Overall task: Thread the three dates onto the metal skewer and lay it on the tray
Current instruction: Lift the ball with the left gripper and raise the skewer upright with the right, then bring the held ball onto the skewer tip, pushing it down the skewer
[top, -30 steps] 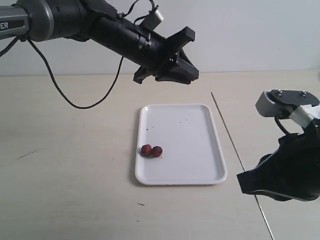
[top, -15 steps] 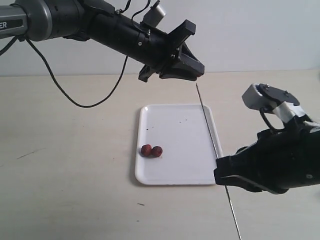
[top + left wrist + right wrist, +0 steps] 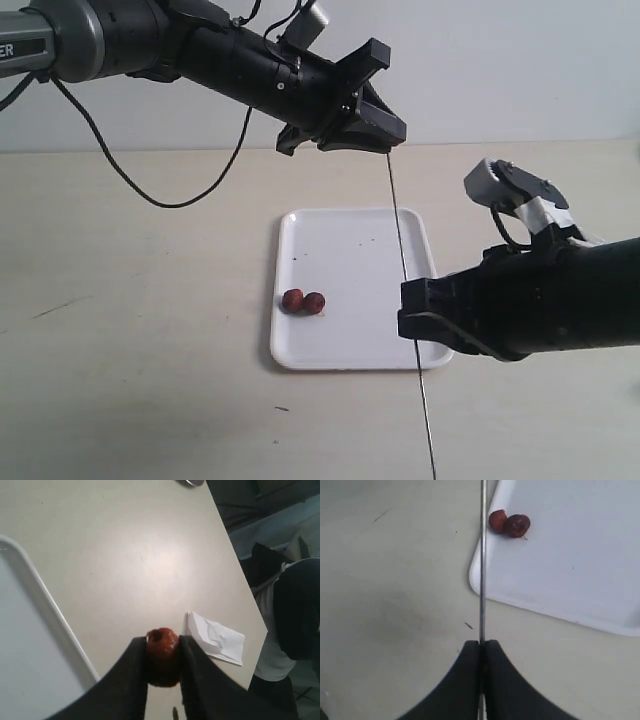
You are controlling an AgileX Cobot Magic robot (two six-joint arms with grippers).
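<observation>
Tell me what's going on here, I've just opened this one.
Two robot arms are threading dates onto a skewer. The left gripper holds one date between its fingers, raised above the far side of the white tray. The right gripper is shut on the metal skewer, whose far end points toward the held date; whether they touch is unclear. Two other dates lie touching on the tray. No date shows on the skewer yet.
</observation>
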